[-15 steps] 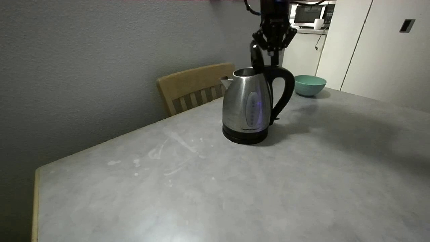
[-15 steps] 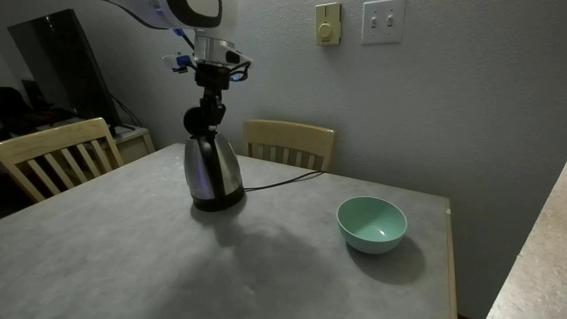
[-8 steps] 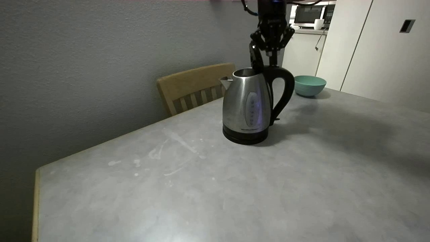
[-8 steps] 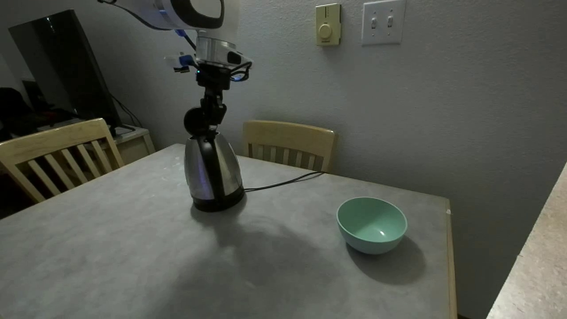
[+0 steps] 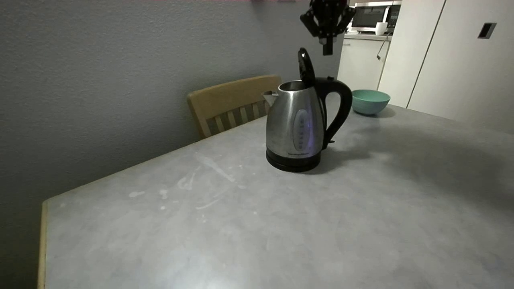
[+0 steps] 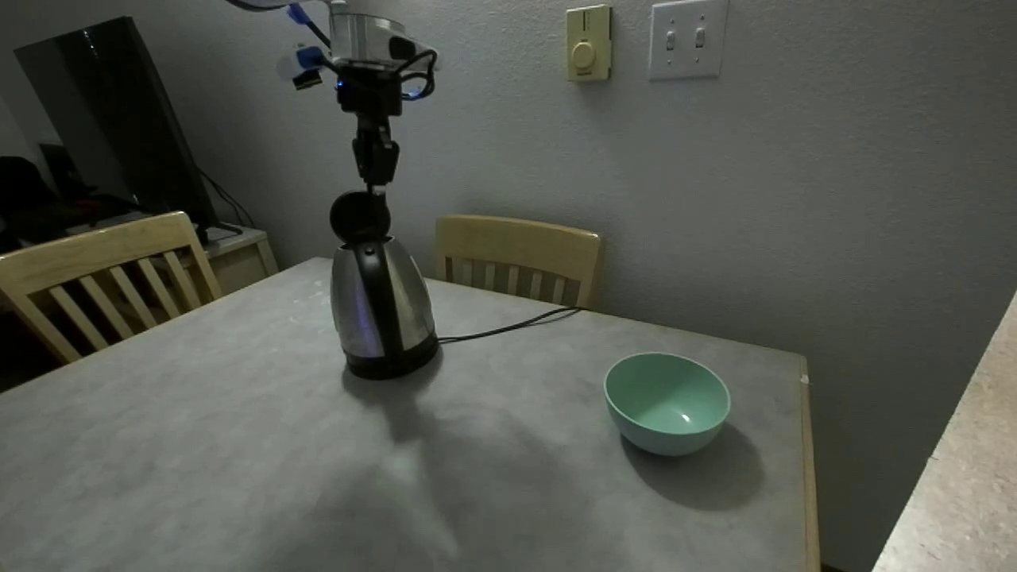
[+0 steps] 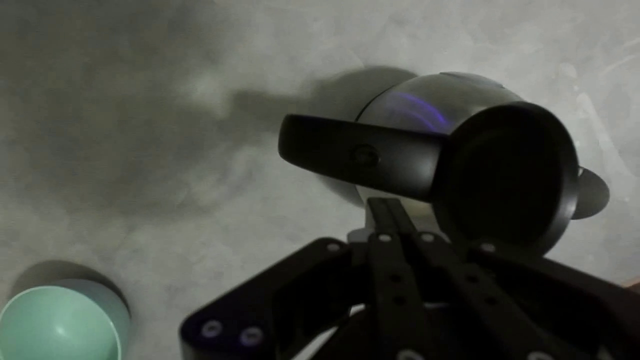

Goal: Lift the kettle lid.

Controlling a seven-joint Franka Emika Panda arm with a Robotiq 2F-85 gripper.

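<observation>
In both exterior views, grey table (image 5: pixel 225 224) spreading wide, kettle (image 5: pixel 287 126) standing upright toward far side. Lifting step looking done; next move likely calling for backing gently upward, clear of kettle. Gripper (image 7: pixel 385 202) hanging above handle (image 5: pixel 345 105), pointing straight down, jaws meeting, holding nothing. Lid (image 5: pixel 306 67) standing nearly upright at kettle's handle side, left of gripper, not touching. Round button (image 7: pixel 365 155) showing atop handle.

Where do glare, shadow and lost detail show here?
In an exterior view, pale glare on the table; in both exterior views, a soft shadow there; in an exterior view, a glint inside the bowl; in the wrist view, the kettle lid nearly black with little detail.
</observation>
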